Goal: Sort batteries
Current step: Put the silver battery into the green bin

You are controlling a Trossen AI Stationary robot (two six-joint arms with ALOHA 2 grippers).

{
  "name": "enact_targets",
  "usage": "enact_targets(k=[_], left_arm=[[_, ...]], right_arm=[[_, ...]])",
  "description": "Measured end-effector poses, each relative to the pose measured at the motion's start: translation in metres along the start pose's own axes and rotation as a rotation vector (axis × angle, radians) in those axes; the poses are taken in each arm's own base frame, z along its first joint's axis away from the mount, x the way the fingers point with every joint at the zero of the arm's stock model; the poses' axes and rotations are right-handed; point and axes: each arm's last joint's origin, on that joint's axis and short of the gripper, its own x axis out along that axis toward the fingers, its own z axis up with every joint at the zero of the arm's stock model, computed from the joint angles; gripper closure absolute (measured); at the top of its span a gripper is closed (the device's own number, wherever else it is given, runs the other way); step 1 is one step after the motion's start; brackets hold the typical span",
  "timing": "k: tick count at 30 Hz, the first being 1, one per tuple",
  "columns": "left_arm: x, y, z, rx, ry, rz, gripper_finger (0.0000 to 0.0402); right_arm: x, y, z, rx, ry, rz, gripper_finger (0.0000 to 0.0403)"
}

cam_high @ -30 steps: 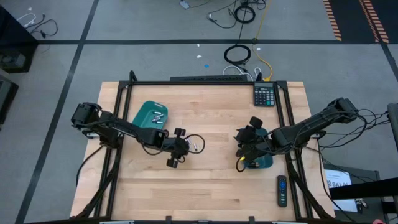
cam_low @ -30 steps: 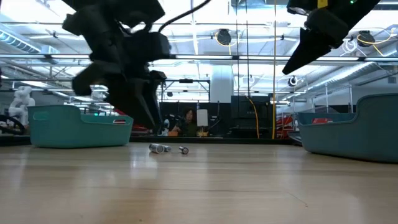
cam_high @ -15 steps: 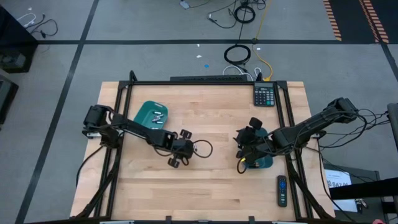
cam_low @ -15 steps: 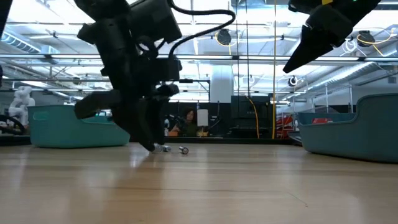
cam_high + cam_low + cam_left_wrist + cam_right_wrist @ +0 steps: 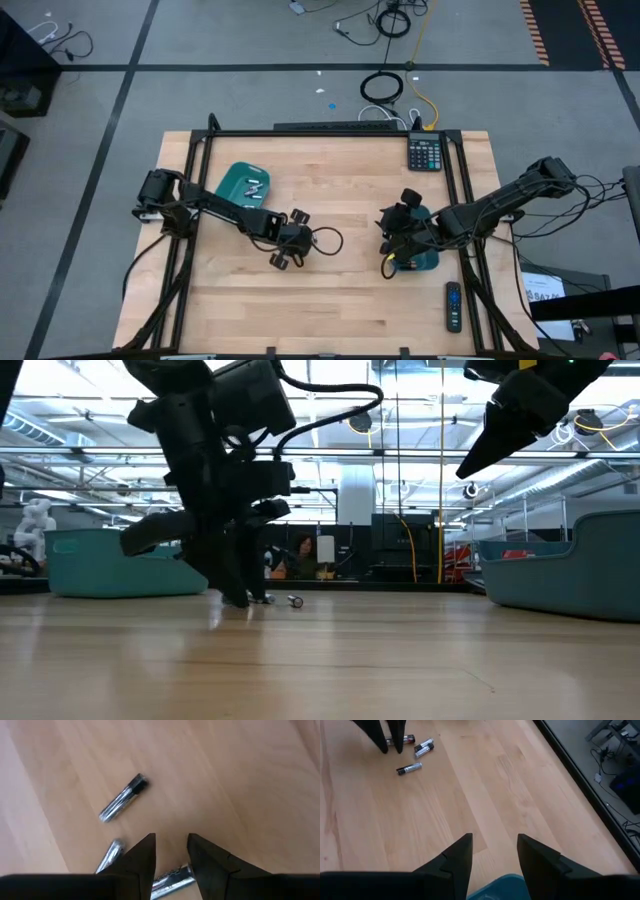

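Now the left gripper (image 5: 171, 851) is lowered to the table (image 5: 340, 290) near its middle, fingers parted astride one silvery cell (image 5: 172, 879) — not clamped on it. Other batteries (image 5: 122, 799) are scattered just beside. The right gripper (image 5: 492, 851) is held open above a teal tray (image 5: 418, 260).

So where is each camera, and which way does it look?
High view: above, looking straight down on the light wooden table; both dark arms show.
Low view: at tabletop height, looking across into the room; the left gripper comes down onto the table.
Left wrist view: on the left arm, looking down past its own fingers at small silvery cylindrical batteries.
Right wrist view: on the right arm, looking past the open right gripper over the wood.
Shared: both wrist views show those batteries.
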Motion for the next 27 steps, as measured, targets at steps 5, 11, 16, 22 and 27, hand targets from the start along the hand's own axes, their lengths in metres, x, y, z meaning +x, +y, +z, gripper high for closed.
enact_targets(k=[5,11,16,22,27], left_arm=[[-0.021,0.004,0.015,-0.167,0.011,0.019,0.0274],[-0.032,-0.002,0.025,-0.428,0.037,-0.007,0.0274],[-0.030,0.004,0.018,-0.748,0.090,-0.038,0.0275],[-0.024,0.014,0.004,-0.958,0.135,-0.006,0.0275],[-0.023,0.018,0.001,-0.856,0.138,0.016,0.0275]], right_arm=[[0.000,-0.001,-0.001,-0.004,0.012,-0.007,0.0257],[0.002,-0.001,-0.004,-0.011,0.018,-0.014,0.0257],[0.002,-0.002,-0.003,-0.002,-0.004,-0.041,0.0257],[0.002,0.000,0.000,-0.005,-0.023,-0.023,0.0257],[0.002,0.000,0.000,-0.025,-0.028,-0.017,0.0257]])
